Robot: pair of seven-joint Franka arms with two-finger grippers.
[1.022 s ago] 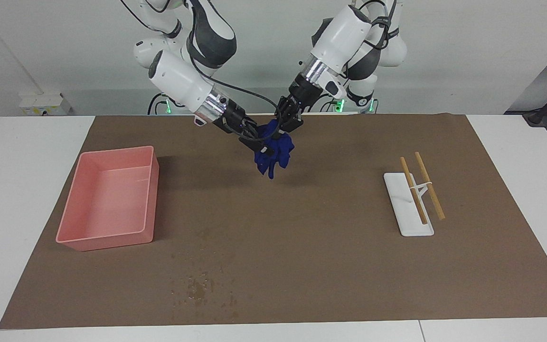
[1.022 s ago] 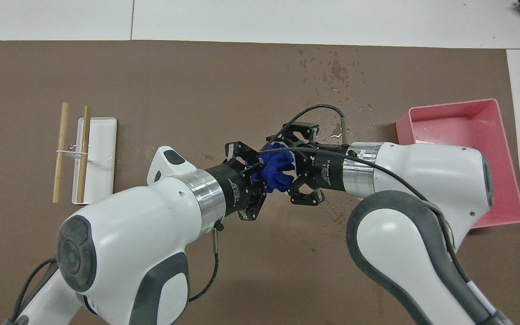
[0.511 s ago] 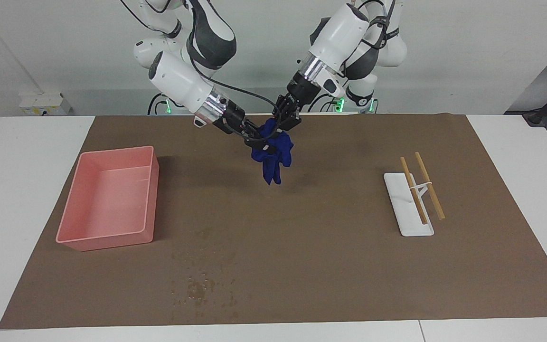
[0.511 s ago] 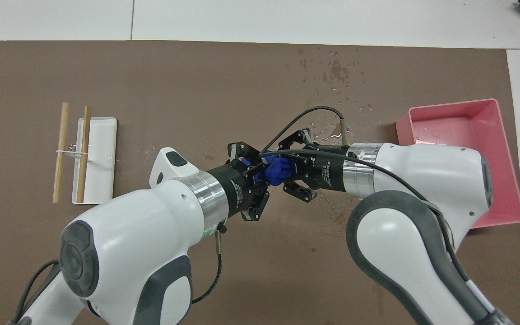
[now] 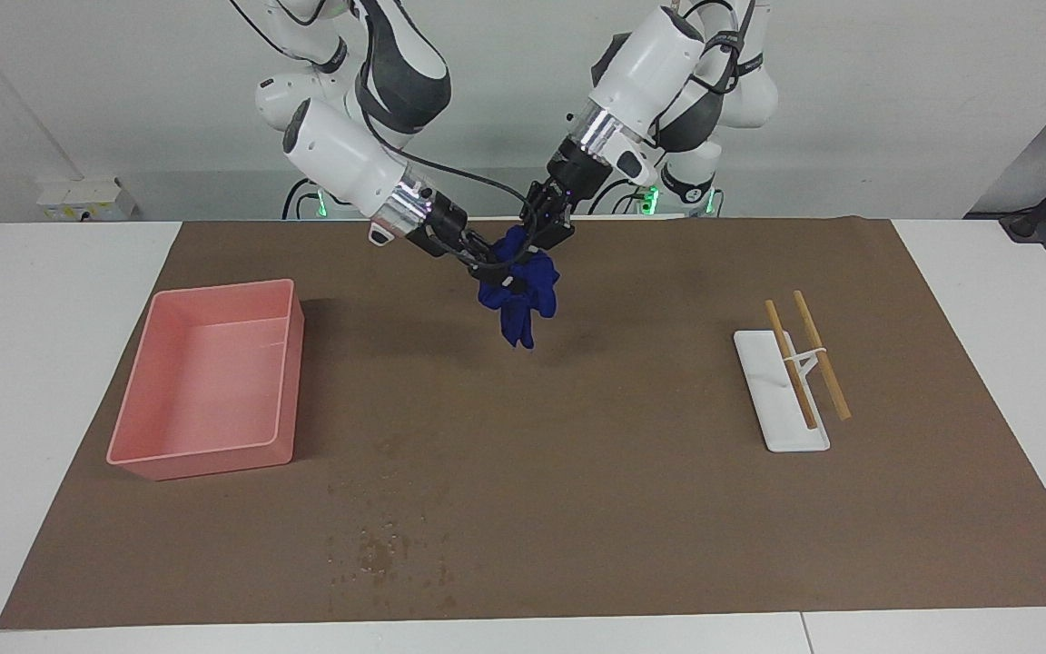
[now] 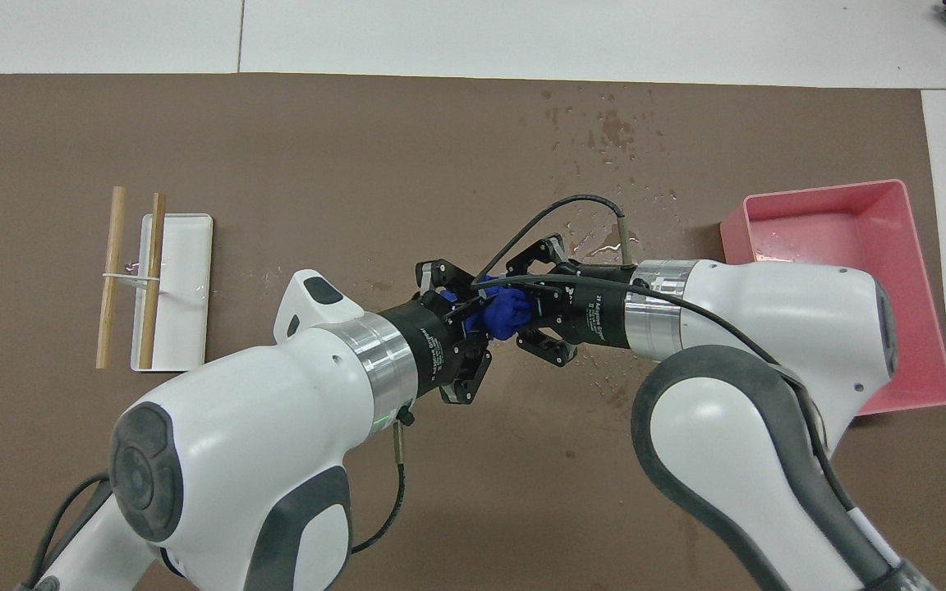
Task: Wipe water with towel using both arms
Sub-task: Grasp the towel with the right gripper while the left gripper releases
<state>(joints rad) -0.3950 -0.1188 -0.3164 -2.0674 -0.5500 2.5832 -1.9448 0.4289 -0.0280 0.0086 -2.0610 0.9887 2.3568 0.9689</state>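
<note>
The deep-blue towel (image 5: 518, 292) hangs bunched in the air over the middle of the mat. It shows between the two grippers in the overhead view (image 6: 507, 313). My left gripper (image 5: 545, 232) (image 6: 466, 318) is shut on its top from the left arm's side. My right gripper (image 5: 489, 265) (image 6: 532, 312) is shut on it from the right arm's side. The water (image 5: 379, 549) (image 6: 611, 130) is a patch of dark specks on the brown mat, farther from the robots than the towel, toward the right arm's end. A few more wet spots (image 6: 604, 243) lie closer to the grippers.
A pink tray (image 5: 214, 459) (image 6: 929, 295) sits on the mat toward the right arm's end. A small white tray (image 5: 782, 413) (image 6: 181, 246) with two wooden sticks (image 5: 821, 356) (image 6: 112, 271) across it lies toward the left arm's end.
My right gripper's fingers closed in on the towel. The towel drew into a tighter bundle and stayed at about the same height.
</note>
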